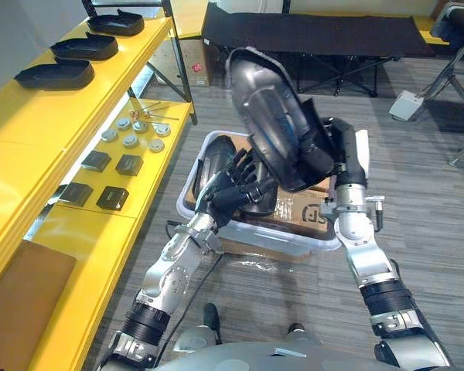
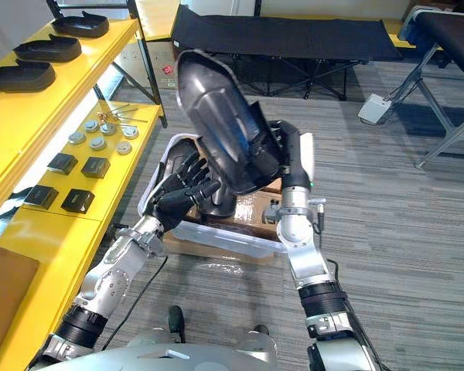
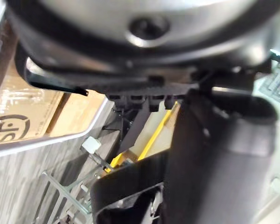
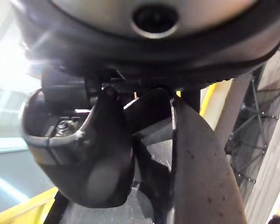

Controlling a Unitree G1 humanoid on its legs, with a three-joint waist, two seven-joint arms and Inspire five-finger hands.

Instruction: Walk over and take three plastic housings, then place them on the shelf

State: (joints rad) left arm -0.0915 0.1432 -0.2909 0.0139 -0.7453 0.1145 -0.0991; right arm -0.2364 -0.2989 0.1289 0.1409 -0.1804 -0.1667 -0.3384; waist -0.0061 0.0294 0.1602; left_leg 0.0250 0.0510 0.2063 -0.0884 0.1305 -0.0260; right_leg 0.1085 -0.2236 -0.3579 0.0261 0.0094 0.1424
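Glossy black moulded plastic housing (image 1: 267, 100) is gripped by the right robot hand (image 1: 334, 148) above a white plastic bin (image 1: 294, 238), spread-fingered left robot hand (image 1: 233, 184) just beneath; three similar black housings (image 1: 85, 46) sit on the yellow shelf (image 1: 31, 116) beyond the left hand, this one unshelved.

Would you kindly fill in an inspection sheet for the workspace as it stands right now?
Surface: yellow shelf, top level partly bare; grey plank floor.
Job's things: three black housings on the shelf's top level; raised housing held above the white bin; two more dark housings in the bin.
Clutter: round metal parts and black blocks on the lower level; cardboard in the bin.
Hands: right hand shut on the raised housing; left hand open, fingers spread over the bin.
Cables: thin black cable on the floor beside the left arm.
Surroundings: black folding cot behind.
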